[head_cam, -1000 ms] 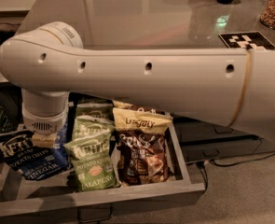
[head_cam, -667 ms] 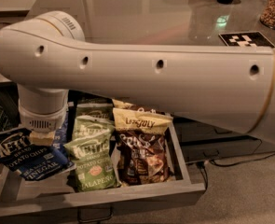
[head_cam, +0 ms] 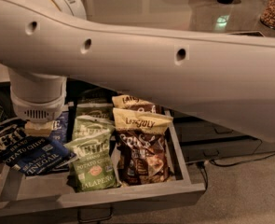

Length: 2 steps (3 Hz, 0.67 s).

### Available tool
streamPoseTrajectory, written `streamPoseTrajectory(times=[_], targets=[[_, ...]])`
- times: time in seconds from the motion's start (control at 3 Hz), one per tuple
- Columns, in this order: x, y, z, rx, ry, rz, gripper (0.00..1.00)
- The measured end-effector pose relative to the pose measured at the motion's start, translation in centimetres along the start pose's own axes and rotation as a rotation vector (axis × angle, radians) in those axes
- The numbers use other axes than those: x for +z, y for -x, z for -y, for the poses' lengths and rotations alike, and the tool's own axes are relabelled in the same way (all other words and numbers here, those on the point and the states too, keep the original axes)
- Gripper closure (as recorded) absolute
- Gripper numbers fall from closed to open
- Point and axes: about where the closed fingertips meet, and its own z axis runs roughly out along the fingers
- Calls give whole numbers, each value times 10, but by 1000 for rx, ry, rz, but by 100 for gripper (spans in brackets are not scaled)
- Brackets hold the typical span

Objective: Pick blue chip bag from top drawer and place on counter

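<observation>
drawer [head_cam: 183,190] holds blue chip bag [head_cam: 32,150] slanting upper-left to lower-right beneath claw [head_cam: 38,128], its jaws closed.

1. Blue chip bag [head_cam: 32,150], lower left of the frame, just below the gripper [head_cam: 38,127]: "KETT…", "BRAND", "POTATO CHIPS", "SEA SALT & VINEGAR".
2. Green chip bag [head_cam: 92,164], lower centre: "POTATO CHIPS", "JALAPEÑO".
3. Brown bag [head_cam: 141,153], centre: script on its tan top, too blurred to read.

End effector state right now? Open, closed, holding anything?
End effector: closed, though whether it holds anything cannot be told; it is down against the blue chip bag at the left end of the open drawer.
</observation>
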Motion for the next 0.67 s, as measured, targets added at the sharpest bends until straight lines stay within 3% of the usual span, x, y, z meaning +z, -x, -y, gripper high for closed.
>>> streamPoseTrajectory(times=[0.33,0.67], targets=[[-28,8,3,-40,-26,-4,100],[-28,8,3,-40,-26,-4,100]])
